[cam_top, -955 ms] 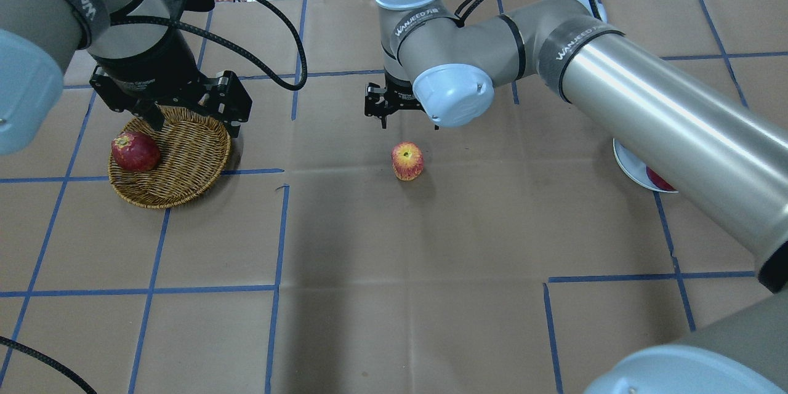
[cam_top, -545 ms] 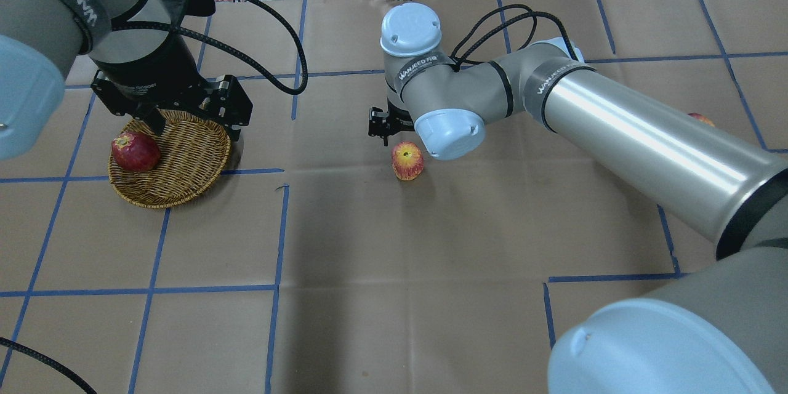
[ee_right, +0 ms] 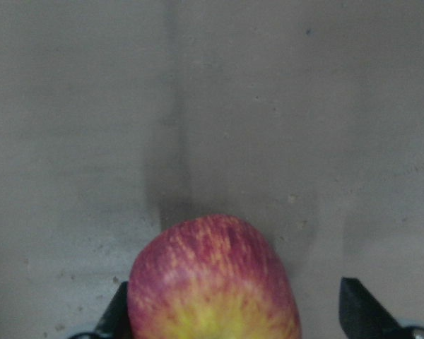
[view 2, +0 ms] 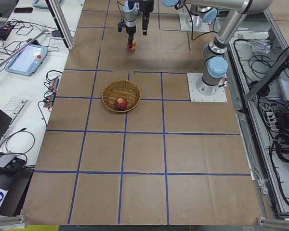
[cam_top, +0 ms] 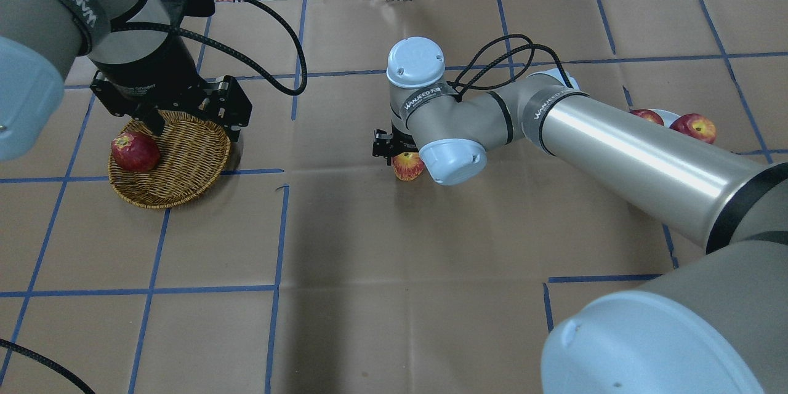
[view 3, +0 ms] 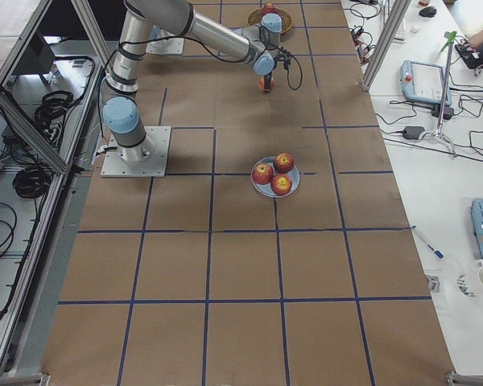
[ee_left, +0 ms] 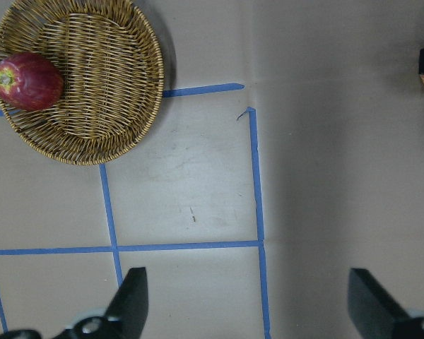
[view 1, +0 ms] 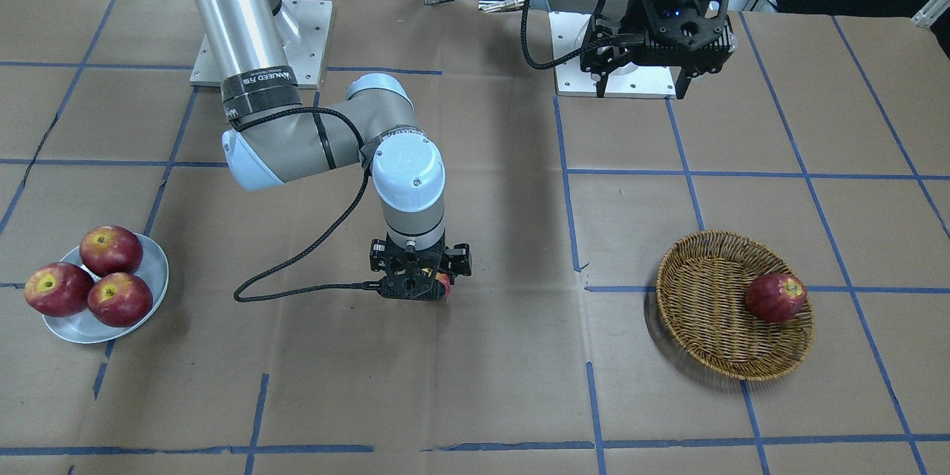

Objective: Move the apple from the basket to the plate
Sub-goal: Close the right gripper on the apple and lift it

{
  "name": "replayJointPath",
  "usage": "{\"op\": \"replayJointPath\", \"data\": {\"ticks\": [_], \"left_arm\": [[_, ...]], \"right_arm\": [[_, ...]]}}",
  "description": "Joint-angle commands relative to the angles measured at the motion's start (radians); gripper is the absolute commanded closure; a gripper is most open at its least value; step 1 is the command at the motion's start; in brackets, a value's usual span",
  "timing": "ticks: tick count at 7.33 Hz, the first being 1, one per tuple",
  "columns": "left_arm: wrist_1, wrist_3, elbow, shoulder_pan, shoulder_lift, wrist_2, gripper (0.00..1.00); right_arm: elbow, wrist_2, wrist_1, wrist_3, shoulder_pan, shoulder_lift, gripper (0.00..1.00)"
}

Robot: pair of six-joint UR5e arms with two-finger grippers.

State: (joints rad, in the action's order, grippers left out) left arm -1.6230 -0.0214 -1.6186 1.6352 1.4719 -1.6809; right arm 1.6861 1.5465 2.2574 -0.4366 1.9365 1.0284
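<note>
The apple (cam_top: 407,167), red with a yellow blush, stands on the brown paper at the table's middle, outside the basket. My right gripper (view 1: 420,289) is low over it and open. In the right wrist view the apple (ee_right: 212,282) sits between the fingers, close to the left one and apart from the right one (ee_right: 360,314). The wicker basket (cam_top: 184,163) at the left holds one darker red apple (cam_top: 135,151). My left gripper (cam_top: 194,126) hangs open and empty above the basket's far rim. The silver plate (view 1: 152,267) stands far on my right.
Three red apples (view 1: 110,249) lie on the plate. Blue tape lines (cam_top: 280,228) cross the brown paper. The right arm's long link (cam_top: 628,154) stretches over the table's right half and hides most of the plate in the overhead view.
My right gripper has come down and toward the apple, from above and behind it to around it. The left arm, the basket and the apple have not moved.
</note>
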Motion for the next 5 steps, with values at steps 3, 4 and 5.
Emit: {"op": "replayJointPath", "data": {"ticks": [3,4,5], "left_arm": [[0.000,0.000,0.003,-0.003,0.007,0.001,0.01],[0.000,0.000,0.005,-0.003,0.010,0.001,0.01],[-0.002,0.000,0.005,-0.005,0.011,0.001,0.01]], "right_arm": [[-0.017,0.000,0.001,-0.030,0.016,-0.001,0.41],[-0.052,0.010,-0.002,-0.028,0.016,0.002,0.41],[-0.092,0.010,-0.050,-0.025,0.007,0.018,0.40]]}}
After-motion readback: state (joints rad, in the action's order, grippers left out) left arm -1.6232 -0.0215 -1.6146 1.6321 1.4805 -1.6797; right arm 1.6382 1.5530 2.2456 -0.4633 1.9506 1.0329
